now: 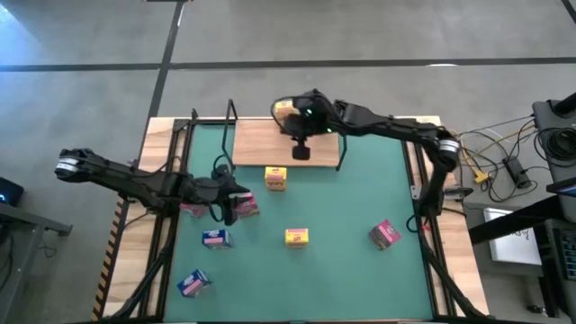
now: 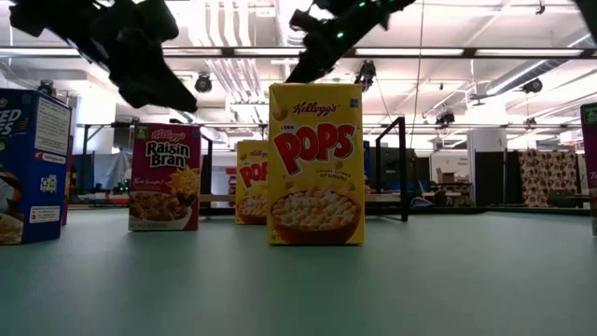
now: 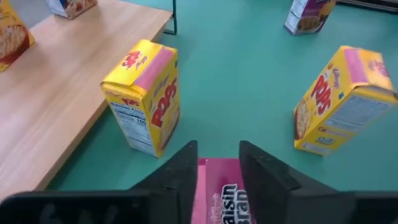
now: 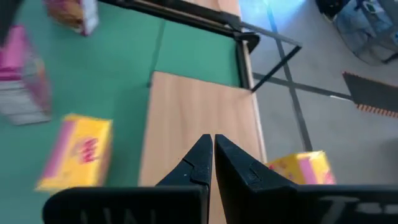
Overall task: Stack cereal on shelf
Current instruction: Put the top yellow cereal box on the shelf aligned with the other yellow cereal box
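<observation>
Even overhead light, blurred right-wrist view

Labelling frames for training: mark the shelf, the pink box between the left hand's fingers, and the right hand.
shelf (image 1: 261, 144), high view, wood board.
pink box (image 3: 219, 186), left wrist view, top face.
right hand (image 4: 212, 152), right wrist view, between fingertips.

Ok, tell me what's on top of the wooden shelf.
One yellow cereal box stands on the shelf. The right gripper, jaws shut, hovers above, hiding part of the board.

This is a robotics lab or workshop hall. A bare concrete floor (image 1: 360, 36) surrounds the tabletop (image 1: 454, 261); loose cables (image 1: 490, 157) lie at right of the high view. In the low view, ceiling ducts (image 2: 233, 75), strip lights (image 2: 522, 51) and distant workbenches (image 2: 457, 177) fill the background.
</observation>
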Tool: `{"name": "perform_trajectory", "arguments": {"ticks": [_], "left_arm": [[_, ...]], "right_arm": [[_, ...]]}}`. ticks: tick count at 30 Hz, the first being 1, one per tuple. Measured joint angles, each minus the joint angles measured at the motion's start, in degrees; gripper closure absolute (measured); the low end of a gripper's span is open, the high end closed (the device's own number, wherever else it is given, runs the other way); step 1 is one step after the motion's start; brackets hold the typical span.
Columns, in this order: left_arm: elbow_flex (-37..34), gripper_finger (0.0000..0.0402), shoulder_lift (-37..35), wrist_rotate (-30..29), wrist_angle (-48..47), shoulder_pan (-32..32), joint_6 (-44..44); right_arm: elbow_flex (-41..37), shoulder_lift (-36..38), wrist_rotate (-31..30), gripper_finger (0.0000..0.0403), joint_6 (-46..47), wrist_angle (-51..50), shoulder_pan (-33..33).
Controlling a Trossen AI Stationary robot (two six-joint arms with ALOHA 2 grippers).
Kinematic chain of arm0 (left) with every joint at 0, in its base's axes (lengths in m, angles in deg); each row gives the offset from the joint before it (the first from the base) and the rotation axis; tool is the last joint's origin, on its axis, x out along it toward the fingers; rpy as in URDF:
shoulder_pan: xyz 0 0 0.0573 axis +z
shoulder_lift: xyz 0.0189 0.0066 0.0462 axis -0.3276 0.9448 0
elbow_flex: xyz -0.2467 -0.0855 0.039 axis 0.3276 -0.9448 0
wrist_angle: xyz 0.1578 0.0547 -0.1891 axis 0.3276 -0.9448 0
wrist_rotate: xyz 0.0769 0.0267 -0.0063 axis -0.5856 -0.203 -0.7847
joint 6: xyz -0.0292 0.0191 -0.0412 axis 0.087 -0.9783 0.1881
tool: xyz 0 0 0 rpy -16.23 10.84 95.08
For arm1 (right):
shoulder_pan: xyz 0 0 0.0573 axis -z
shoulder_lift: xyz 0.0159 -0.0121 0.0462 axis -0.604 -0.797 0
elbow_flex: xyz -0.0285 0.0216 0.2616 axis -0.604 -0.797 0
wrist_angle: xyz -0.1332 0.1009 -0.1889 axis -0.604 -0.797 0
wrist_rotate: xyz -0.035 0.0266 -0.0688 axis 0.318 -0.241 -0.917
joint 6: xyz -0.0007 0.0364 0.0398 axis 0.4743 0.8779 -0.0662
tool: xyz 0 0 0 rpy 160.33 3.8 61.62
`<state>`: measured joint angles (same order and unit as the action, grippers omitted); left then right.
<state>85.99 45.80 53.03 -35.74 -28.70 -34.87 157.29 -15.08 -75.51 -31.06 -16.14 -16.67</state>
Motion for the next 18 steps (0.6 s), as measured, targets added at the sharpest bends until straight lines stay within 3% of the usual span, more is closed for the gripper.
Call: {"name": "perform_trajectory", "arguments": {"ticks": [10, 18], "left_arm": [[6.88, 0.0164, 1.79, 0.34, -6.48, 0.0, -1.27], [9.08, 0.0141, 6.07, 0.19, -6.33, 0.09, -3.89]], "right_arm": [[-22.49, 15.25, 0.01, 0.0394, 4.61, 12.15, -4.58], [-37.66, 24.19, 0.02, 0.0394, 6.05, 24.39, -9.64]]}}
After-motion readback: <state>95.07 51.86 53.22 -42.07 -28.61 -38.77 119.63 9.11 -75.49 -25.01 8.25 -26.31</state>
